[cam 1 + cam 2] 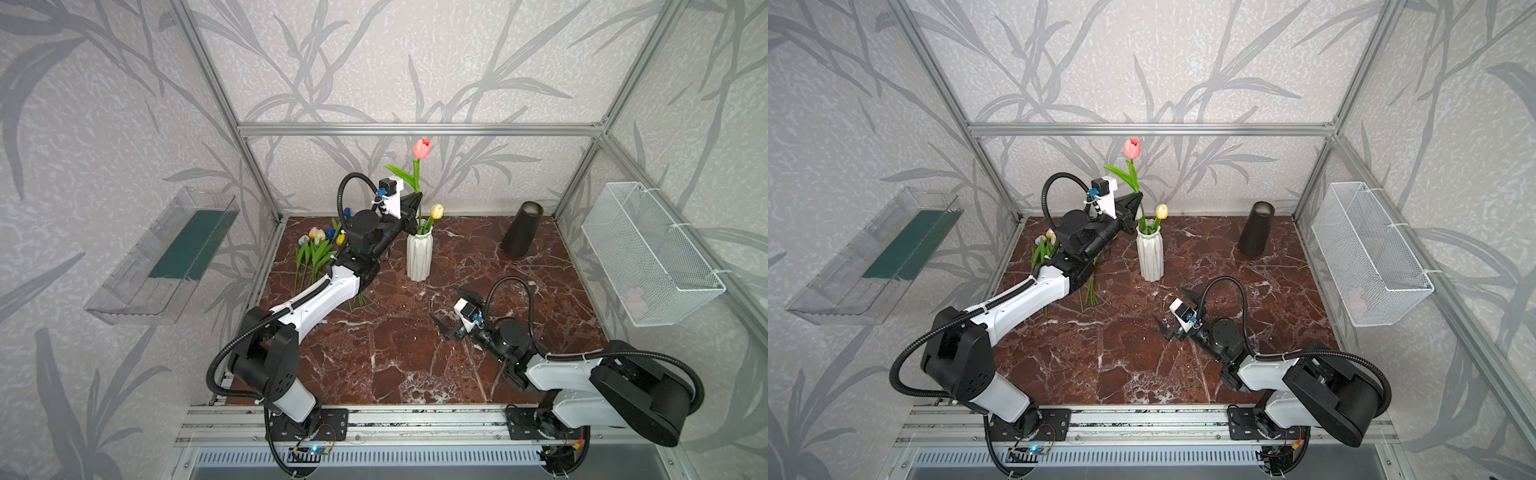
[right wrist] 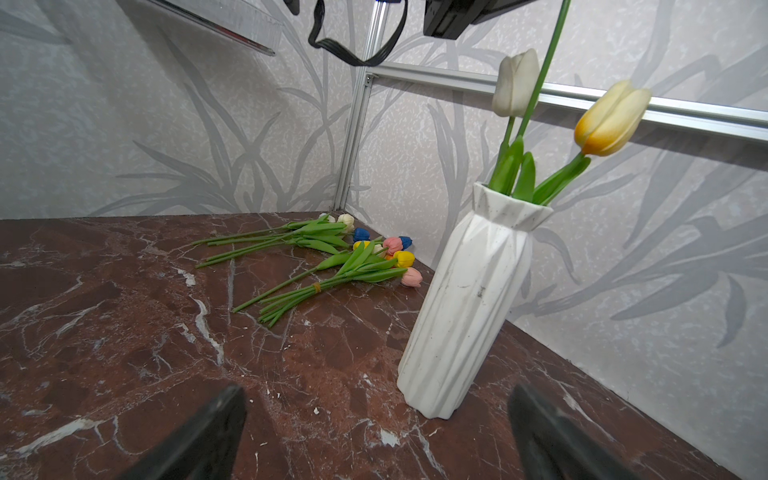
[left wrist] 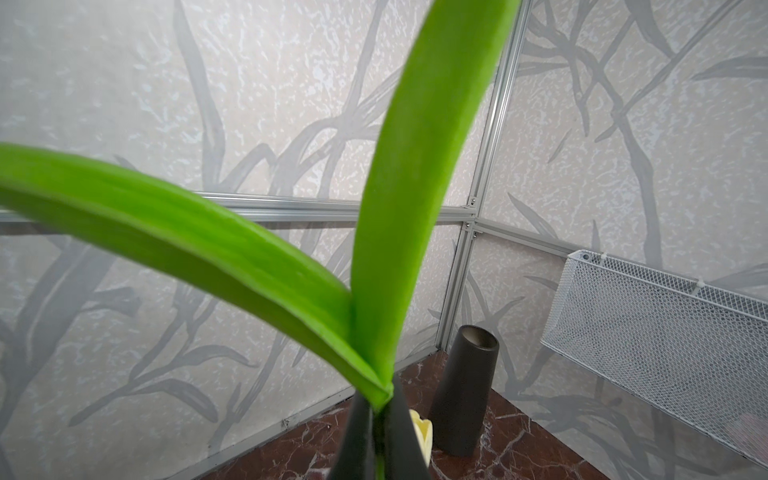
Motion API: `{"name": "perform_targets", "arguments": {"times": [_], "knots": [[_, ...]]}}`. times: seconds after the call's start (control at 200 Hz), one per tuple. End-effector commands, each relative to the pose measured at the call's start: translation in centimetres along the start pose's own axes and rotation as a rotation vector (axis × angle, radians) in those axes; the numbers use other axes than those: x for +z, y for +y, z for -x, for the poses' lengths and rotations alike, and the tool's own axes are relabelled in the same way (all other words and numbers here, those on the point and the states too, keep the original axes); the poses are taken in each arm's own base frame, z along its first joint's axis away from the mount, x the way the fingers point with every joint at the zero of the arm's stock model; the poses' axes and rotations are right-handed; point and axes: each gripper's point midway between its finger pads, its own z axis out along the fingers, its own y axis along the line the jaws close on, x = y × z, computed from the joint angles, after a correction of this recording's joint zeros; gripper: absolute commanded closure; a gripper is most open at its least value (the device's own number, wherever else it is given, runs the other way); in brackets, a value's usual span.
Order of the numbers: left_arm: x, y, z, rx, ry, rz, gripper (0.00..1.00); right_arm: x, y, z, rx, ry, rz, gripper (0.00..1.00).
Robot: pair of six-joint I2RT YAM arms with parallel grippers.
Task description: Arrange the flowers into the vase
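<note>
Left gripper (image 1: pixel 415 204) clamped on pink tulip (image 1: pixel 422 148) stem, just above white vase (image 1: pixel 419 257). Stem stood near vertical, head up, lower end in vase mouth beside yellow tulip (image 1: pixel 436 211). Loose tulips (image 2: pixel 332 253) lay flat at table's (image 1: pixel 395 353) far-left corner, heads toward back wall. Right gripper (image 1: pixel 447 304) spread wide, empty, low over table.

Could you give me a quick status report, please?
Left gripper shut on pink tulip stem, above white vase. Right gripper open, empty. Yellow tulip and white tulip already in; remaining tulips on table. Nothing blocking.
</note>
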Motion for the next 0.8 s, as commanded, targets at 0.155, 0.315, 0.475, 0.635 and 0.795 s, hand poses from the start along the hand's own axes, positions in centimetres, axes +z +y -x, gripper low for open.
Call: {"name": "perform_targets", "arguments": {"times": [0.155, 0.315, 0.475, 0.635, 0.795], "knots": [[-1.2, -1.9, 3.8, 0.056, -0.044, -0.029, 1.00, -0.1, 0.1, 1.2, 0.004, -0.047, 0.003, 0.01], [-1.7, -3.1, 5.1, 0.056, -0.065, -0.050, 1.00, -0.1, 0.0, 1.2, 0.001, -0.047, -0.002, 0.01], [-2.1, -4.2, 5.2, 0.060, -0.049, -0.059, 1.00, -0.1, 0.0, 1.1, -0.001, -0.045, -0.003, 0.01], [-3.0, -5.5, 6.6, 0.059, -0.097, -0.088, 1.00, 0.0, 0.1, 1.0, 0.006, -0.042, 0.002, 0.01], [-2.1, -5.2, 6.2, 0.064, -0.082, -0.062, 1.00, 0.1, 0.2, 0.8, 0.007, -0.041, 0.004, 0.01]]}}
